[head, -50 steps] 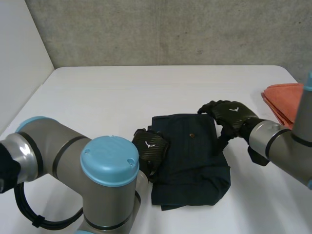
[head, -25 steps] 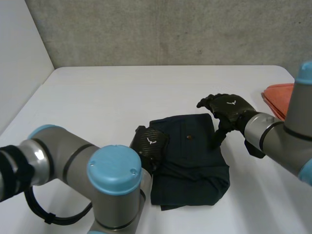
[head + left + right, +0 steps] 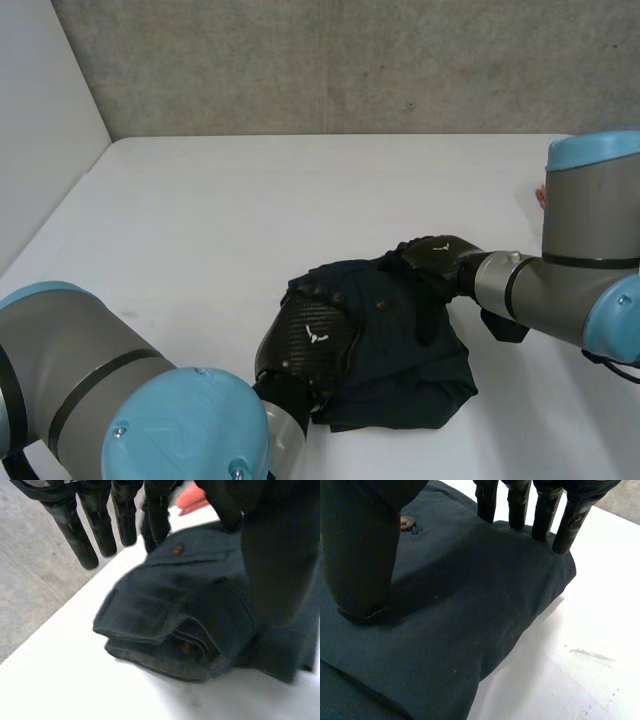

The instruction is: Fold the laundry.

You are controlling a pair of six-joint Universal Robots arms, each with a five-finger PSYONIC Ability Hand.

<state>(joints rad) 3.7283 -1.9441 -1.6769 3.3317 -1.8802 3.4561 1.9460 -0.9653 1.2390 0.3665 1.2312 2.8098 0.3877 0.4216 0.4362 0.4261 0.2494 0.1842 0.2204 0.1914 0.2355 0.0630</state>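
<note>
A dark navy garment [image 3: 400, 355] lies folded into a thick bundle at the table's near middle, a small button [image 3: 380, 303] showing on top. My left hand [image 3: 310, 340] is open at the bundle's left edge; in the left wrist view its straight fingers [image 3: 95, 525] hang just above the garment [image 3: 175, 610]. My right hand [image 3: 435, 260] is open on the far right part of the bundle. In the right wrist view its straight fingertips [image 3: 520, 505] and thumb [image 3: 360, 555] press on the garment [image 3: 460, 605] beside the button [image 3: 407, 523].
The white table [image 3: 250, 200] stretches far and left of the bundle, up to a concrete wall. An orange cloth [image 3: 192, 497] lies beyond the garment toward the right edge, mostly behind my right arm [image 3: 580, 260] in the head view.
My right hand has swung left and down onto the garment's far part, which is now bunched inward. My left hand has shifted nearer along the left edge.
</note>
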